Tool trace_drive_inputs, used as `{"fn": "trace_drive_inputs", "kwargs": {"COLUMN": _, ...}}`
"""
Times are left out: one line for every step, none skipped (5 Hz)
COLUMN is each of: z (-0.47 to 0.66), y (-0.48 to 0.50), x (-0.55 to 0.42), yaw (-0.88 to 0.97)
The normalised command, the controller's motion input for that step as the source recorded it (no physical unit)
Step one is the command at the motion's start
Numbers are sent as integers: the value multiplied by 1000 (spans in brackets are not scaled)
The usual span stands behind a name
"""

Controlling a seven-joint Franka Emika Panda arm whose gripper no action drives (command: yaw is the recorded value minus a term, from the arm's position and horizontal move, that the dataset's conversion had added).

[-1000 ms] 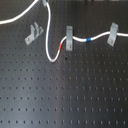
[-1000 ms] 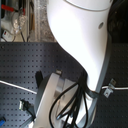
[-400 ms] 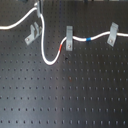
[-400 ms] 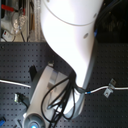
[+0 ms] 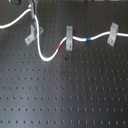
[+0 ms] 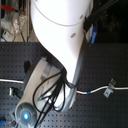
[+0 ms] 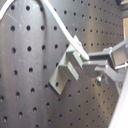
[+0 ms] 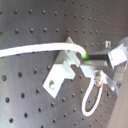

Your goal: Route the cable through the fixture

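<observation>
a black perforated board (image 5: 65, 95) carries everything. three grey brackets stand on it in a row: the fixture (image 5: 33, 34), a tall narrow clip (image 5: 69, 37) beside it, and a tilted clip (image 5: 113, 34) farther along. the cable (image 5: 47, 54) sags onto the board between the fixture and the tall clip.

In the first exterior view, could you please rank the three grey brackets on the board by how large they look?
1. The left bracket, the fixture, looks widest and largest.
2. The middle clip and the right clip look about alike; I would not rank them, since blur and tilt hide the difference.
</observation>
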Motion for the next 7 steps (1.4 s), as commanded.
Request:
{"fn": "trace_drive_inputs", "kwargs": {"z": 234, "y": -26, "x": -168, "yaw": -351}}
{"fn": "trace_drive_inputs", "kwargs": {"z": 217, "y": -5, "x": -189, "yaw": -343}}
{"fn": "trace_drive_inputs", "kwargs": {"z": 206, "y": 30, "x": -201, "yaw": -343}}
{"fn": "trace_drive_inputs", "kwargs": {"z": 201, "y": 188, "x": -239, "yaw": -128}}
{"fn": "trace_drive_inputs", "kwargs": {"z": 245, "y": 146, "x": -201, "yaw": -34}}
{"fn": "trace_drive_inputs", "kwargs": {"z": 344, "y": 126, "x": -168, "yaw": -26}}
{"fn": "trace_drive_inputs", "kwargs": {"z": 337, "y": 129, "x": -238, "yaw": -3}}
